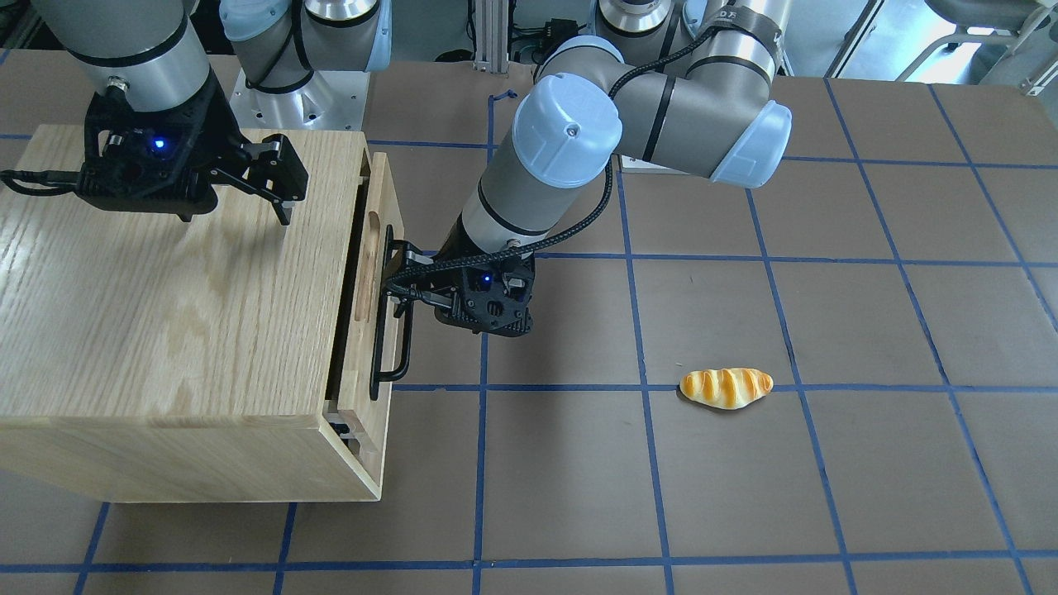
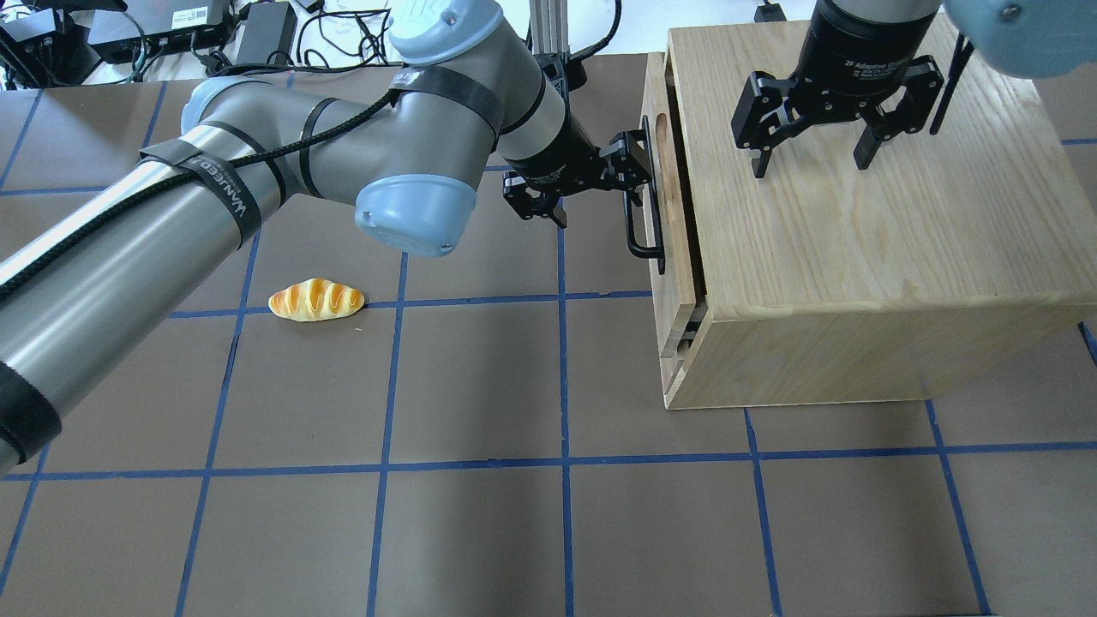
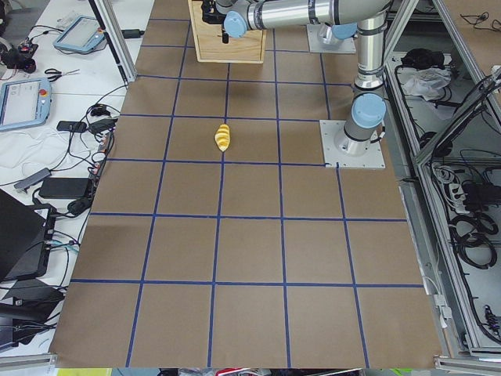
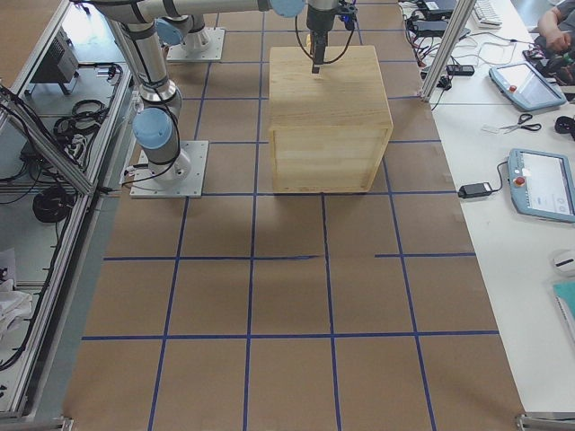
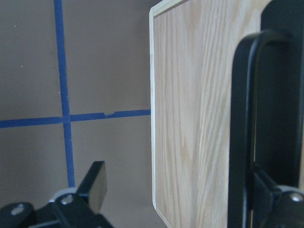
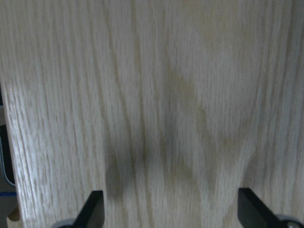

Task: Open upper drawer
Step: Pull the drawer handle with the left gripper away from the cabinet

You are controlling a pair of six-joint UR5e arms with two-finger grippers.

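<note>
The upper drawer (image 1: 364, 364) of the oak cabinet (image 1: 165, 314) stands a little pulled out, with a dark gap behind its front panel (image 2: 677, 274). Its black bar handle (image 1: 388, 330) also shows in the overhead view (image 2: 644, 231) and the left wrist view (image 5: 242, 133). My left gripper (image 1: 395, 281) (image 2: 632, 176) is at the handle's far end with its jaws apart. One finger (image 5: 95, 185) is clear of the panel, and the other sits right at the bar. My right gripper (image 1: 235, 211) (image 2: 810, 163) is open, with its fingertips (image 6: 95, 209) at the cabinet top.
A toy bread roll (image 1: 726, 387) (image 2: 315, 300) lies on the brown, blue-taped table, on the robot's left, well away from the cabinet. The cabinet (image 4: 328, 99) fills the table's right part. Monitors and cables lie beyond the table edges.
</note>
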